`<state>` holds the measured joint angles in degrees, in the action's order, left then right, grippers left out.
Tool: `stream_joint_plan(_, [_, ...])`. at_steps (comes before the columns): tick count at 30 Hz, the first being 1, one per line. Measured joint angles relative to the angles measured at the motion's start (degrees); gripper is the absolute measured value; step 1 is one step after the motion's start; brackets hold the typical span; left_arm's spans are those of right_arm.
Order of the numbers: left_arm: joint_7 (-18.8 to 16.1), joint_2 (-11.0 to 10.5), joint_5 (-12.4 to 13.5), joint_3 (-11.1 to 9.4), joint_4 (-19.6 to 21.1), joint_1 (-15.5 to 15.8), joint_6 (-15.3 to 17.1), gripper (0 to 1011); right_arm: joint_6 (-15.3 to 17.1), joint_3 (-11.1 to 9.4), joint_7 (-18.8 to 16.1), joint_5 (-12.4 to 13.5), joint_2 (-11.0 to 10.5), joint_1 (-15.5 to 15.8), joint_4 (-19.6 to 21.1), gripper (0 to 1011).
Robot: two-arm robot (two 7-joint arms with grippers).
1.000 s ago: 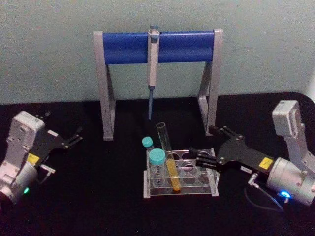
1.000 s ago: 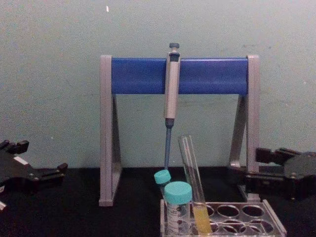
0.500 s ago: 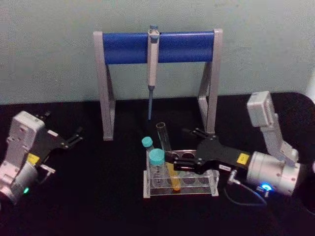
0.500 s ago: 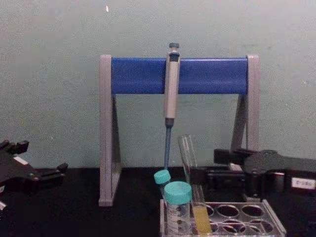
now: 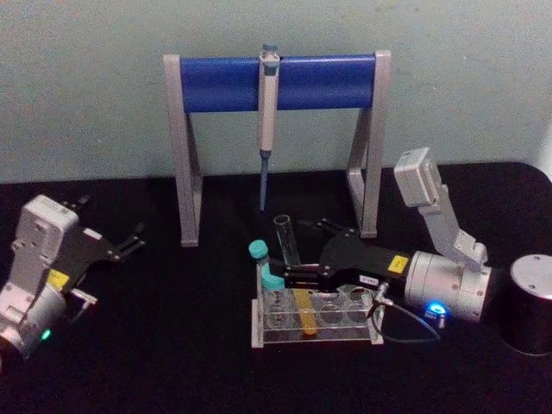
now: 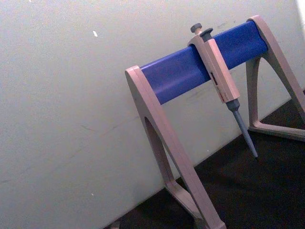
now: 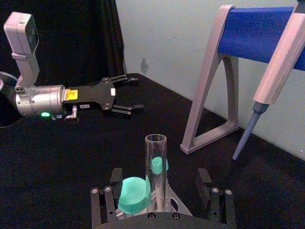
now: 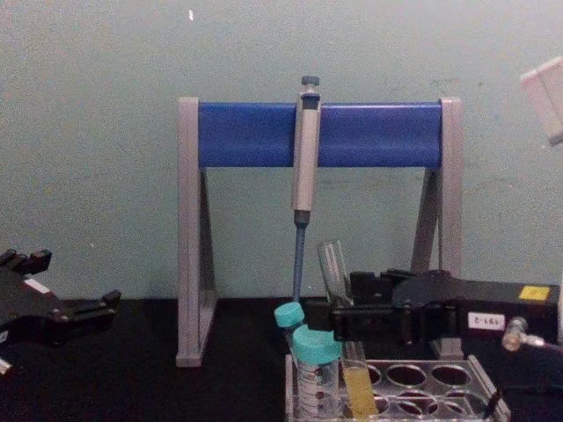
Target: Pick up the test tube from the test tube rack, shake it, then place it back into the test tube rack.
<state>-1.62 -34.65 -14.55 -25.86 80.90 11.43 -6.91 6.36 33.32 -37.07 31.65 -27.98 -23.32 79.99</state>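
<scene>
Pickup pending: the right pincer (image 5: 300,254), spread wide, brackets the test tube (image 7: 156,162), a slim clear glass cylinder with yellow liquid in its rounded base. It stands tilted in the test tube rack (image 5: 345,335), clear-grey plastic with round holes. Lifting, shaking and return remain. The left pincer (image 5: 131,240), also spread, sits parked at the black table's (image 5: 172,345) left.

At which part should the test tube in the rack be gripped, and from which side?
Grip the bare upper glass of the test tube, above the rack and the yellow liquid. Come from the robot's right: two teal-capped tubes stand close on its left. It leans, so match the tilt. The right gripper is open astride it.
</scene>
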Motion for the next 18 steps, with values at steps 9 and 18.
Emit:
stream_joint_plan(9, [0.0,0.0,0.0,0.0,0.0,0.0,0.0,1001,-0.01,0.89,-0.53,-0.08,0.97,-1.23,-2.06,1000])
stream_joint_plan(18, [0.0,0.0,0.0,0.0,0.0,0.0,0.0,1001,-0.6,1.48,-0.5,-0.64,1.6,-1.9,-2.97,1000])
